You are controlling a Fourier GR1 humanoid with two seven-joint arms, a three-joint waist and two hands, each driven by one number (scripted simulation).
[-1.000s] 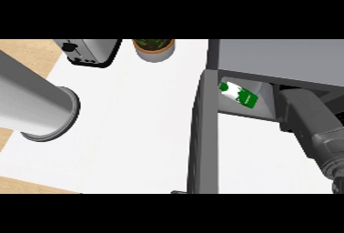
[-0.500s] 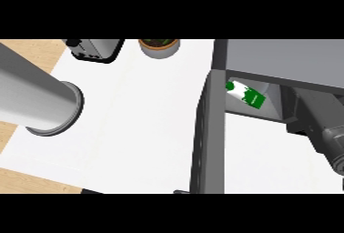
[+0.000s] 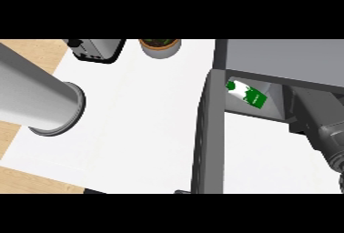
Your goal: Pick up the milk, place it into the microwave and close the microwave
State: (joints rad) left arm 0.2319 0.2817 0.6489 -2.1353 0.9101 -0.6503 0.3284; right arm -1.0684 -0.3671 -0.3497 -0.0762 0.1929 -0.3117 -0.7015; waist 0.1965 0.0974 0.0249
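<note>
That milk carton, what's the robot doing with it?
The green and white milk carton is already inside the microwave. The robot's right forearm reaches into the opening beside it, with its hand out of sight. The microwave door stands open. The left forearm is out of view.

The left forearm [image 3: 33, 98] is out of view; the thick grey tube at the left is an object standing on the counter, its round rimmed base at the bottom. The right forearm [image 3: 322, 127] runs up along the right edge, dark grey and jointed, its hand hidden from view.
</note>
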